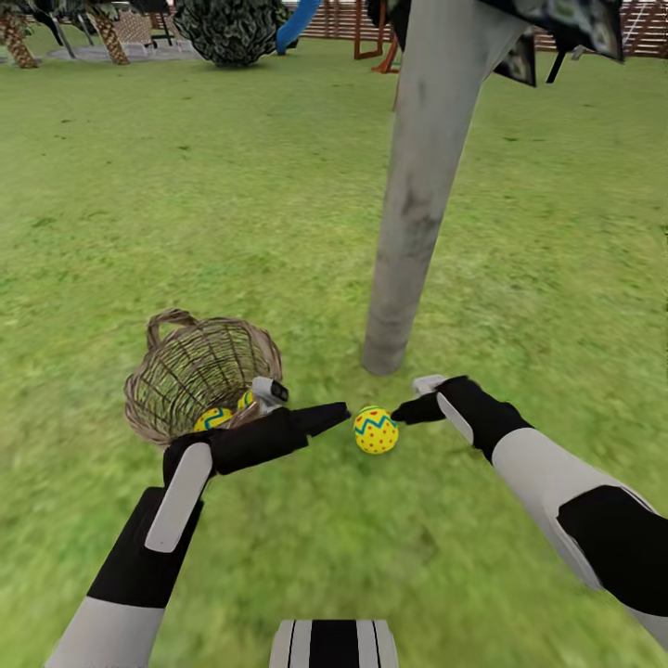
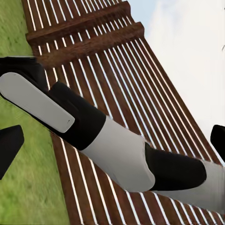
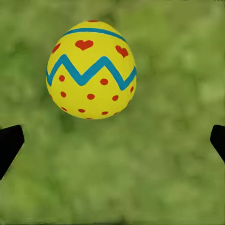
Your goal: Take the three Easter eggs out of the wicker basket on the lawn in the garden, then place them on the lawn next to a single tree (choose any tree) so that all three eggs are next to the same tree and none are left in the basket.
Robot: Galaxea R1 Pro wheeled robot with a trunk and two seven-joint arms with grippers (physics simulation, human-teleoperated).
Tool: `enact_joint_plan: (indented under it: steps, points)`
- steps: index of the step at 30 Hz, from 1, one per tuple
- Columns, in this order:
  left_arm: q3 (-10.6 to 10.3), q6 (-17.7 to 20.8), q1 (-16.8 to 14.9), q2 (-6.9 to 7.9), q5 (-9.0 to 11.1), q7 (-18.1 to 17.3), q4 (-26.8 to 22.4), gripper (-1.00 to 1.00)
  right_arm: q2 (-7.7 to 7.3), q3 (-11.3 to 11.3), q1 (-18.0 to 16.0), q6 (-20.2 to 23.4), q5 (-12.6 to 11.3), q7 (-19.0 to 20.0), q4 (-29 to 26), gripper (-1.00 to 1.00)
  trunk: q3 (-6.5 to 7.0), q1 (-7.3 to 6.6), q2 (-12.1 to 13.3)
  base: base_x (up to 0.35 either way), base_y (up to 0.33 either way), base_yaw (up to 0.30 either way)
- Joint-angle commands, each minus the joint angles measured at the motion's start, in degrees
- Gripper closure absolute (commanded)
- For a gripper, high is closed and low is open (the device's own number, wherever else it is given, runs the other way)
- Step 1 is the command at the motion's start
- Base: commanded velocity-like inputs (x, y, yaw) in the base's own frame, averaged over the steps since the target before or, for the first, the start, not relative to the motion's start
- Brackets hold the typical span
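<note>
One Easter egg [image 1: 376, 430], yellow with a blue zigzag and red dots, lies on the lawn [image 1: 278, 213] just in front of the tree's pale trunk [image 1: 417, 204]. My right gripper [image 1: 408, 409] hovers beside it, open. In the right wrist view the egg [image 3: 91, 69] rests on grass beyond the spread right gripper [image 3: 112, 143], untouched. My left gripper [image 1: 332, 416] is open on the egg's other side, holding nothing. Behind my left arm stands the wicker basket [image 1: 190, 366], tilted towards me, with two eggs [image 1: 213, 417] [image 1: 244, 400] partly showing inside. The left wrist view shows the left gripper [image 2: 112, 143] facing my right arm [image 2: 117, 150].
The garden's slatted wooden fence [image 1: 640, 28] runs along the back and appears again as brown slats [image 2: 93, 61]. Far off are two scaly palms [image 1: 109, 37], a dark bush [image 1: 232, 32], a blue slide [image 1: 297, 23] and a wooden playset [image 1: 371, 37]. Open grass lies all around.
</note>
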Motion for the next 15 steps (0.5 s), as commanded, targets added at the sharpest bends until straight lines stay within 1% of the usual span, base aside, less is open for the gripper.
enact_joint_plan:
  steps: [1,2,3,4,5,6,8,15]
  points:
    - [0.0,0.4,-0.1,0.19,1.0,-0.3,-0.1,-1.0,-0.24,0.3,0.0,0.3,-0.1,1.8,-0.1,-1.0,0.19,-0.03,0.0,0.0,0.0,0.0]
    - [0.1,0.4,-0.2,0.45,2.3,-0.3,-0.1,-1.0,-0.3,0.3,0.0,0.4,-0.1,3.0,-0.1,-1.0,0.41,-0.06,0.0,0.0,0.0,0.0]
    - [0.1,0.5,-0.2,2.28,4.9,-0.4,-0.5,-1.0,-0.34,0.4,0.0,0.7,-0.1,4.5,-0.1,-1.0,0.63,-0.08,0.0,0.0,0.0,0.0]
    - [0.1,0.5,-0.2,4.08,8.1,-0.4,-0.8,-1.0,-0.35,0.3,0.0,1.2,-0.1,5.0,-0.1,-1.0,0.85,-0.11,0.0,0.0,0.0,0.0]
    - [0.1,0.5,-0.2,5.12,9.8,-0.5,-0.8,-1.0,-0.35,0.3,0.0,1.3,0.0,5.2,-0.1,-1.0,1.08,-0.13,0.1,0.0,0.0,0.019]
    - [0.1,0.5,-0.2,5.5,10.5,-0.5,-0.9,-1.0,-0.35,0.3,0.0,1.4,0.0,5.2,-0.1,-1.0,1.3,-0.16,0.1,0.0,0.0,0.091]
    - [0.1,0.4,-0.2,5.83,11.0,-0.5,-0.9,-1.0,-0.36,0.3,0.0,1.4,0.0,5.3,-0.1,-1.0,1.74,-0.21,0.1,0.0,0.0,0.217]
    - [0.1,0.4,-0.2,5.91,11.2,-0.5,-0.9,-1.0,-0.36,0.4,0.0,1.4,0.0,5.3,-0.1,-1.0,3.29,-0.39,0.2,0.0,0.0,0.284]
